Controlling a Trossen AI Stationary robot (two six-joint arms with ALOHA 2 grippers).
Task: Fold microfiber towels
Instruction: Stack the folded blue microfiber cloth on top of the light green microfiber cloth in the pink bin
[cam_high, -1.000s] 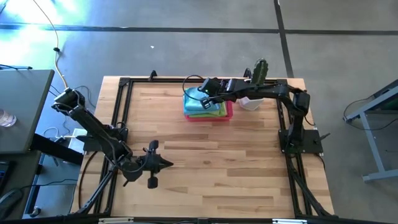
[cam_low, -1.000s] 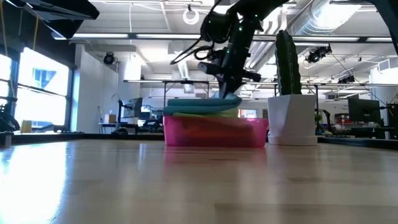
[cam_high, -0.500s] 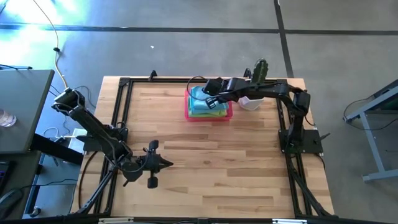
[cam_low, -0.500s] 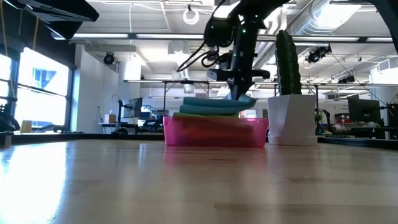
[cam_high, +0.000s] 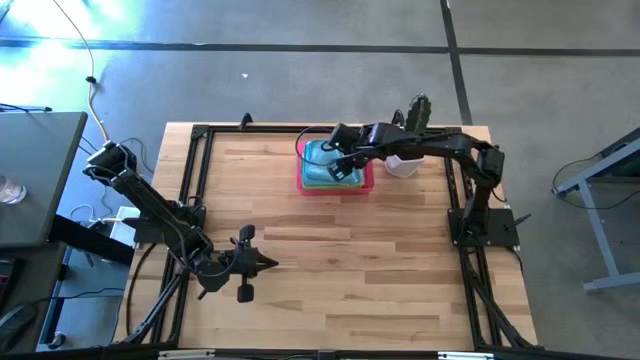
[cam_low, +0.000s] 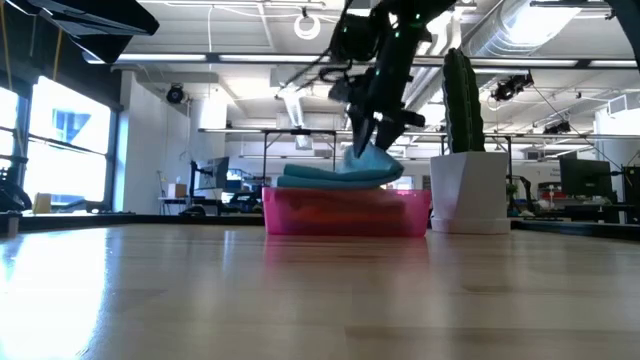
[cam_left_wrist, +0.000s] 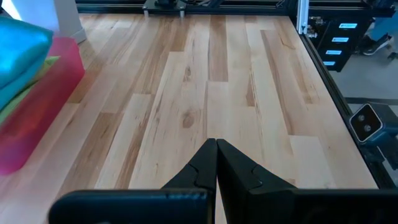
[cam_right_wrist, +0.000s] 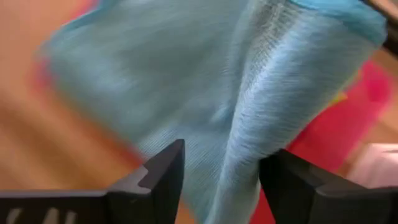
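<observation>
Right pincer (cam_right_wrist: 221, 165) now parted astride light blue towel (cam_high: 325, 160) atop pink tray (cam_high: 366, 186): regrasp pending; left pincer (cam_left_wrist: 216, 155) together, idle above counter (cam_high: 350, 260).

Right gripper (cam_right_wrist: 221, 177) reaches out with jaws apart; left gripper (cam_left_wrist: 216, 163) waits, jaws closed.

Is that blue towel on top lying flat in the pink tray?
No. The light blue towel sits on the pile in the pink tray, but a bunched ridge rises between the right gripper's open fingers.
</observation>
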